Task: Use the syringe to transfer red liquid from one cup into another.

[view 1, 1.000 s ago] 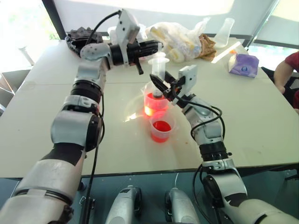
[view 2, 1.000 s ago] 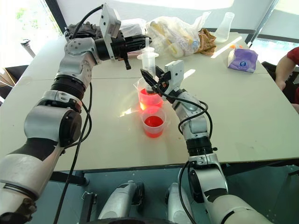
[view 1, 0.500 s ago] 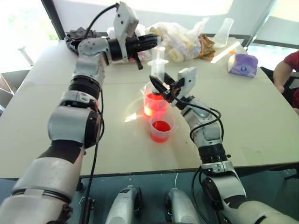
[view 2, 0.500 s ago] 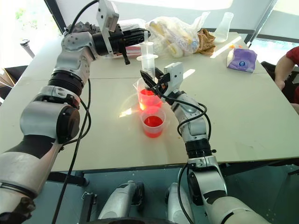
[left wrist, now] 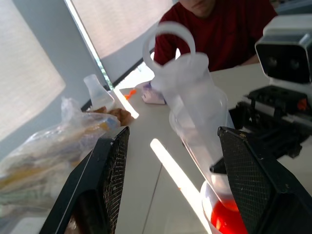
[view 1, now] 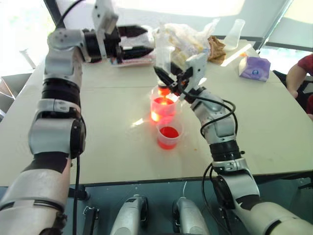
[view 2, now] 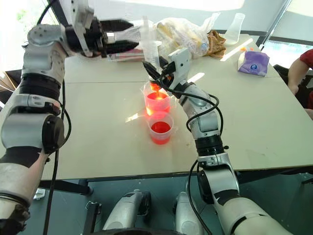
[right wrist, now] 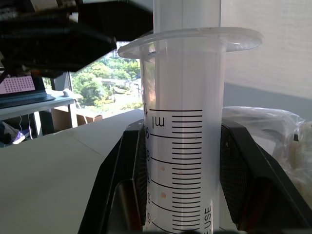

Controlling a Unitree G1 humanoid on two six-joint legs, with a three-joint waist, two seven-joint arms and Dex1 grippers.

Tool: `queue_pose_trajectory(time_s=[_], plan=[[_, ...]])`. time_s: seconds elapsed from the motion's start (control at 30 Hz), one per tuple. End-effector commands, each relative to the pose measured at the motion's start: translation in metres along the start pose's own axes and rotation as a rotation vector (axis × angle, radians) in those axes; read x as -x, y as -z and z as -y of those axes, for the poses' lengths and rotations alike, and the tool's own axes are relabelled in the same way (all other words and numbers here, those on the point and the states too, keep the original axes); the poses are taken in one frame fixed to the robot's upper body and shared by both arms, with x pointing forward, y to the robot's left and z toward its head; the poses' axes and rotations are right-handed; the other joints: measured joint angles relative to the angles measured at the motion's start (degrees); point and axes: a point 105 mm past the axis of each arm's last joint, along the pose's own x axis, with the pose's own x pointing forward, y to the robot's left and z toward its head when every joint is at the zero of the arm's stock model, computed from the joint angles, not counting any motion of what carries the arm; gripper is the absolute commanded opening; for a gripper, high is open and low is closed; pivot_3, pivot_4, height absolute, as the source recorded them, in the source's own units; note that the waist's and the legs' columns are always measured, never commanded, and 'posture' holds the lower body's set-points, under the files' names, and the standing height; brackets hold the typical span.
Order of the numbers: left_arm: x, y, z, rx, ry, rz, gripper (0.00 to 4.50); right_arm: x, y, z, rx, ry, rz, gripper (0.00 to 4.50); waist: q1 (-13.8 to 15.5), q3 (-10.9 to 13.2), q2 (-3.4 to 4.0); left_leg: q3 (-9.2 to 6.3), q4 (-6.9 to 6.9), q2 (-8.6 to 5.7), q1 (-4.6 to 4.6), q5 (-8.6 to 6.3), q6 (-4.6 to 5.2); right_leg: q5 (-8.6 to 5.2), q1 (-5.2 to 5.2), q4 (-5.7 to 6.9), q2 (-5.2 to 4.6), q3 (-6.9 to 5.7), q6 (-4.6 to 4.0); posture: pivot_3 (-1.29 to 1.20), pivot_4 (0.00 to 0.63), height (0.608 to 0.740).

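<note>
Left end effector (view 1: 142, 42) now spread, drawn back from plunger, right end effector (view 1: 170, 78) pinching syringe (right wrist: 183, 141), lifted above beaker (view 1: 163, 105).

Clear glossy plastic syringe (right wrist: 183, 146), beaker (view 1: 163, 107); matt table (view 1: 274, 112).

One syringe (right wrist: 183, 146), one beaker (view 1: 163, 104), one small cup (view 1: 169, 134).

Plastic bag (view 1: 188, 41), purple pack (view 1: 255, 68), flask (view 1: 234, 33)
</note>
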Motion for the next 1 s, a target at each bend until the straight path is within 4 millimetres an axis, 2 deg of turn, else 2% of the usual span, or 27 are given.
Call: queue_pose_trajectory(time_s=[0.03, 0.17, 0.33, 0.43, 0.5, 0.77, 1.0], plan=[[0.026, -0.018, -0.002, 0.006, -0.045, 0.026, 3.05, -0.001, -0.026, -0.001, 0.034, -0.007, 0.08, 1.41, -0.2, 0.0, 0.01, 0.01, -0.01, 0.04, -0.01, 0.0, -0.01, 0.0, -0.03, 0.0, 0.04, 0.02, 0.0, 0.0, 0.15, 0.74], [0.048, -0.023, -0.006, 0.058, -0.166, 0.071, 3.05, -0.001, -0.039, 0.004, 0.008, 0.025, 0.12, 1.41, 0.1, 0.0, 0.01, -0.01, -0.01, 0.07, -0.01, 0.02, -0.04, 0.0, -0.03, 0.01, 0.04, 0.09, 0.0, 0.0, 0.15, 0.74], [0.054, -0.023, 0.002, 0.088, -0.226, 0.092, 3.05, 0.001, -0.064, 0.007, -0.016, 0.045, 0.169, 1.41, 0.6, 0.0, 0.0, -0.11, 0.02, 0.01, 0.0, 0.01, -0.04, 0.0, 0.06, 0.0, -0.03, 0.13, 0.0, 0.0, 0.15, 0.74], [0.055, -0.02, 0.01, 0.102, -0.232, 0.09, 3.05, 0.018, -0.089, -0.004, -0.026, 0.006, 0.189, 1.41, 0.6, 0.0, 0.0, -0.14, 0.02, -0.01, -0.02, 0.0, -0.04, 0.0, 0.03, 0.01, -0.15, 0.13, -0.01, 0.0, 0.15, 0.74], [0.054, -0.019, 0.011, 0.106, -0.236, 0.091, 3.05, 0.029, -0.094, -0.015, -0.036, -0.023, 0.166, 1.41, 0.6, 0.0, -0.01, -0.17, 0.01, -0.01, -0.03, 0.0, -0.05, 0.0, 0.02, 0.01, -0.19, 0.12, -0.01, 0.0, 0.15, 0.74], [0.037, -0.027, 0.01, 0.094, -0.167, 0.117, 3.05, 0.059, -0.081, -0.047, -0.163, -0.019, 0.053, 1.41, 0.6, 0.0, -0.03, -0.16, -0.01, 0.0, 0.02, 0.01, -0.06, 0.0, 0.06, -0.01, -0.19, 0.12, -0.02, 0.0, 0.15, 0.74], [-0.006, -0.055, 0.019, 0.049, 0.031, 0.204, 3.05, 0.071, -0.059, -0.057, -0.236, 0.035, -0.003, 1.41, 1.6, 0.0, -0.04, -0.09, 0.1, -0.03, 0.02, -0.12, 0.2, 0.0, 0.16, -0.06, -0.04, 0.12, -0.02, 0.0, 0.15, 0.74]])
